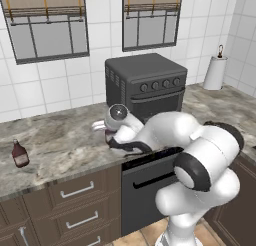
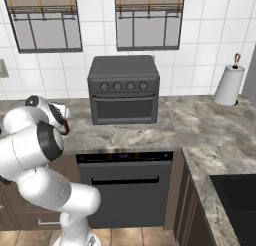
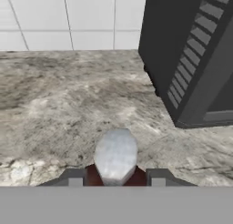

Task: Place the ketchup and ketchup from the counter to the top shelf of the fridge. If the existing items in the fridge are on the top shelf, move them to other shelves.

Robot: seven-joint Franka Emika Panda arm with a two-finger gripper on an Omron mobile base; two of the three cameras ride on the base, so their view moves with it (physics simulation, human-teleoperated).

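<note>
A: where do we stand on the two small dark reddish-brown ketchup bottles?

B: one small reddish-brown bottle with a pale label (image 1: 20,154) stands upright on the grey-beige marbled stone counter (image 1: 60,145), far out on our left, well apart from the arm. The other reddish-brown bottle (image 3: 115,173) sits between the tips of our two-finger gripper (image 3: 116,175); hand view looks straight down on its pale rounded cap

A: fingers?

B: clamped on that bottle. Dark finger tips (image 3: 73,176) sit tight against its red shoulders on both sides, no gap we can see. High grasp at the shoulders, just under the cap, which we judge gives less chance of it swinging

A: lifted or not?

B: can't tell. In the left base view the hand is right down at counter level, bottle mostly hidden by the wrist, just a sliver of dark red under it

A: why that approach angle?

B: the black countertop oven with side vents (image 3: 191,59) is just beside the bottle on the right. Hand comes down from above the bottle, so the fingers clear the oven wall

A: fridge?

B: we've no sight of it from this spot. We reckon a lift, then a drive of the base. Top shelf state unknown, so the fruit question stays open

A: risk?

B: clipping the oven corner on the way up
</note>
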